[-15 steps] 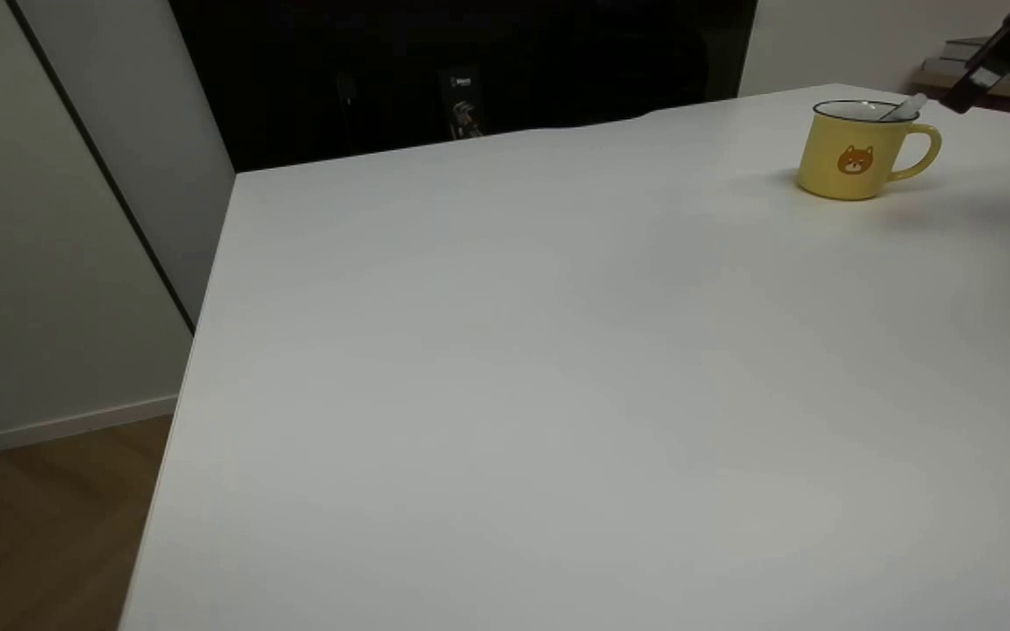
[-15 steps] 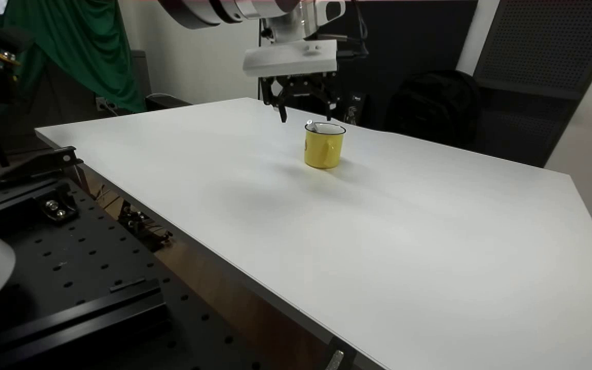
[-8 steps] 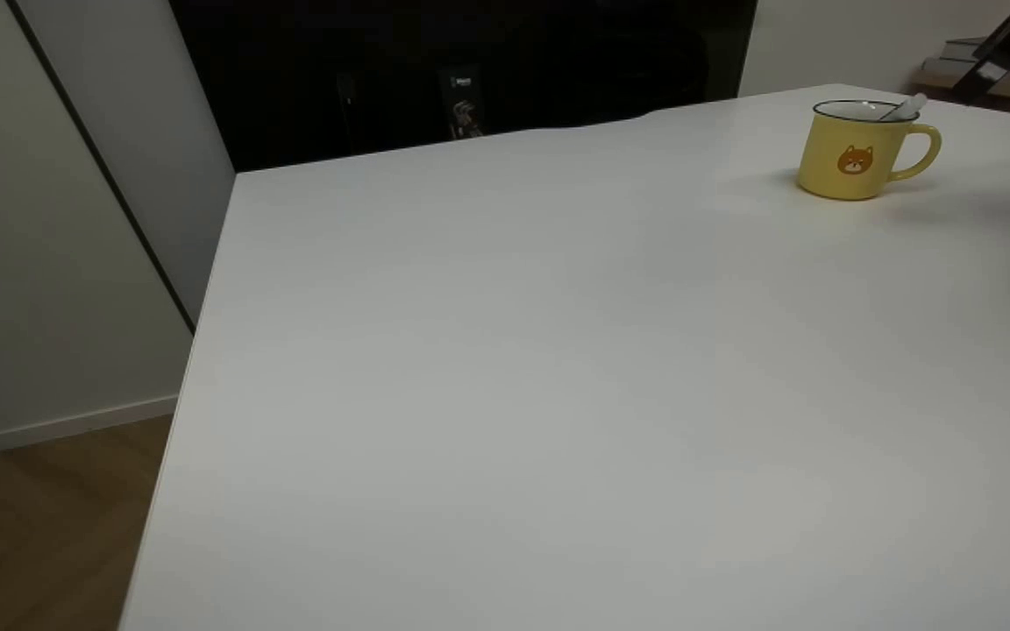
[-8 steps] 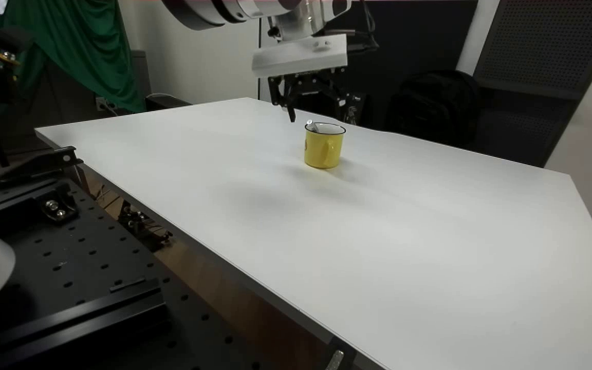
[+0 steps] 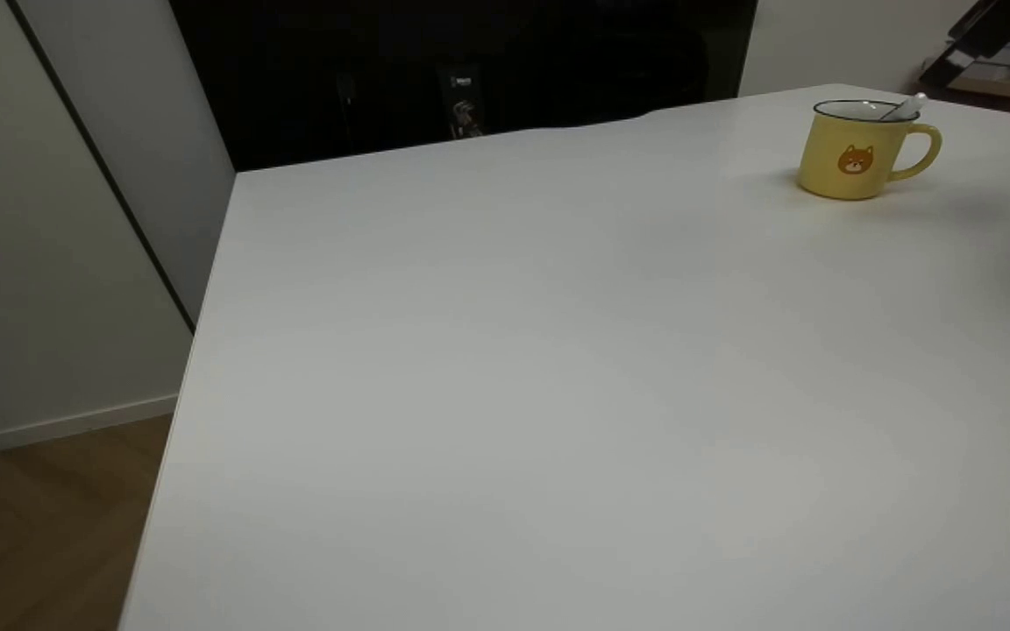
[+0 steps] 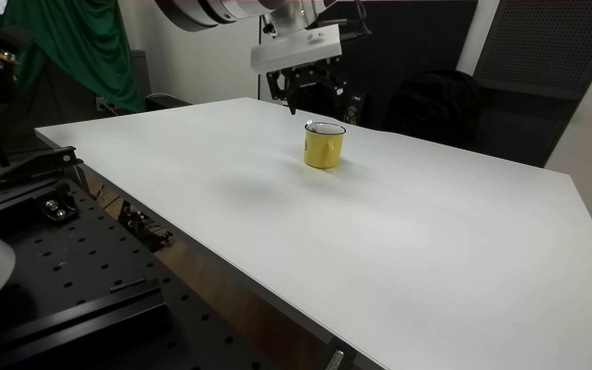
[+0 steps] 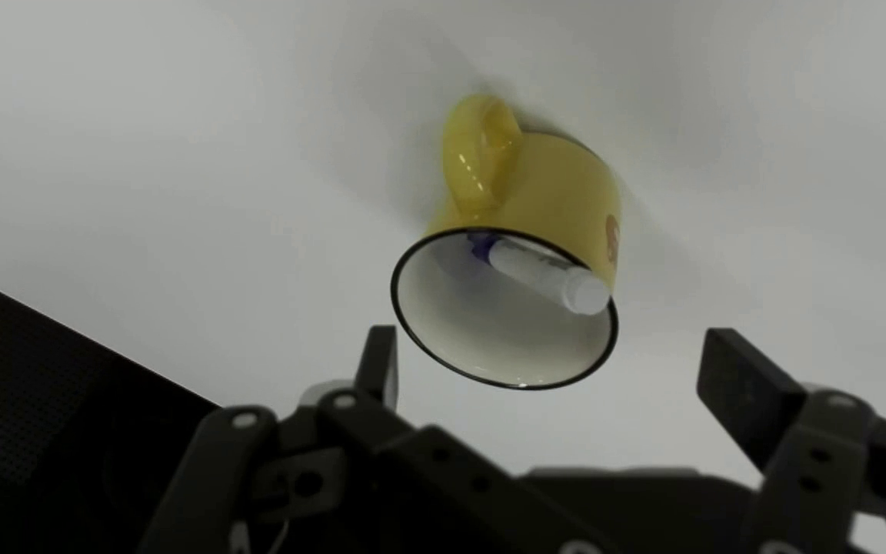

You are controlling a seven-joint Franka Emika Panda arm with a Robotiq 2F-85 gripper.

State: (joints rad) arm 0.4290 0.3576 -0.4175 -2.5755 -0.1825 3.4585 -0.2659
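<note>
Fingers of gripper (image 7: 547, 365) are being held wide apart, nothing gripped. Twd. far edge of desk (image 6: 429, 231) in both ext. views, the marker (image 7: 537, 271) is being propped in the mug (image 7: 562, 185), long axis aslant, white end up over rim; prob. light, stiff, slick, it's being judged best grasped there.

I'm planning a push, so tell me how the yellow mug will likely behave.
The yellow mug probably slides before tipping, being about as wide as tall. Its glossy handle may be slippery. The white marker leaning inside would likely shift.
</note>
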